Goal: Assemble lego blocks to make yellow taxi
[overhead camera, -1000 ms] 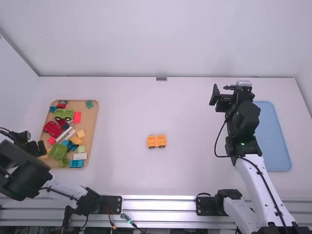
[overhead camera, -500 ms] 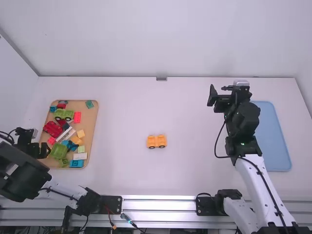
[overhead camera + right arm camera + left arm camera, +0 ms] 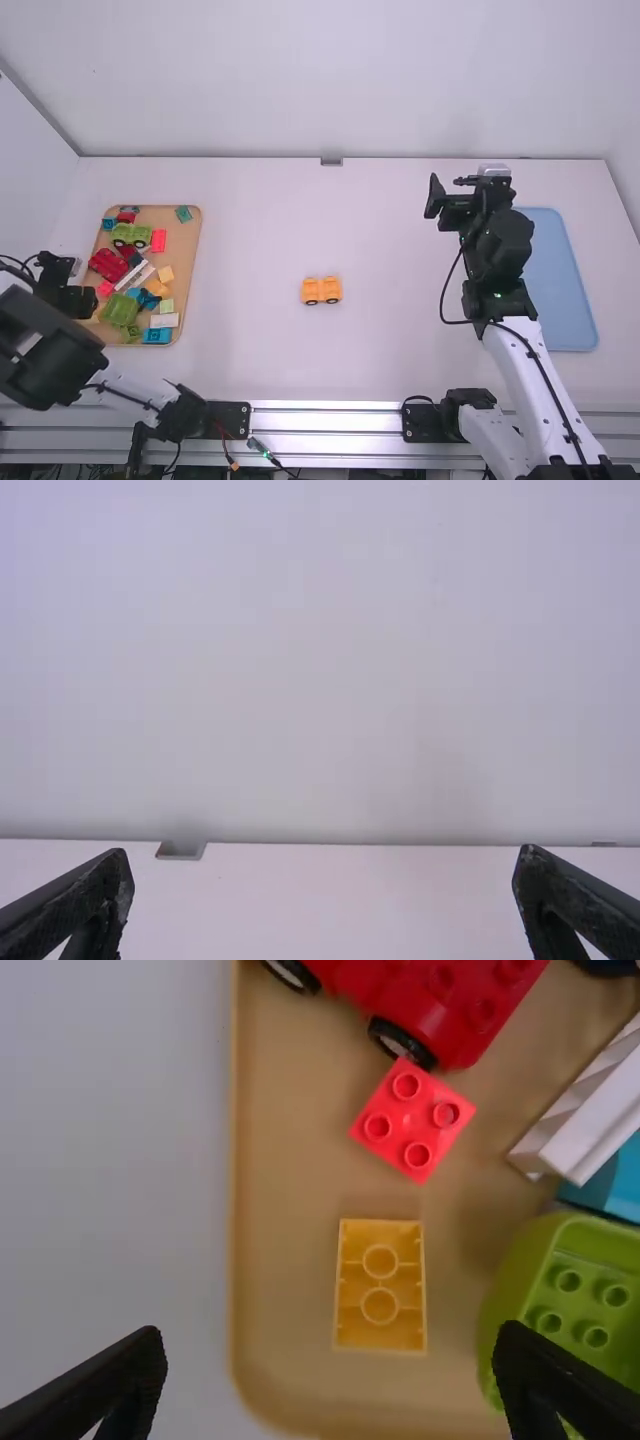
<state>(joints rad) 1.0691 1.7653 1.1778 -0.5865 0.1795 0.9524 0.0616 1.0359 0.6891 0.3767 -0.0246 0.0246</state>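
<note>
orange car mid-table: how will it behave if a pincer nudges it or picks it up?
The car will probably roll lengthwise if nudged, since it stands on dark wheels. Tipping seems unlikely, as it sits low and long. It looks like moulded plastic, so likely stiff and fairly light when lifted.

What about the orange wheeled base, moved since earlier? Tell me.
No. In the high view, the orange wheeled base sits in the same spot below the grey bracket, shifted in no direction.
</note>
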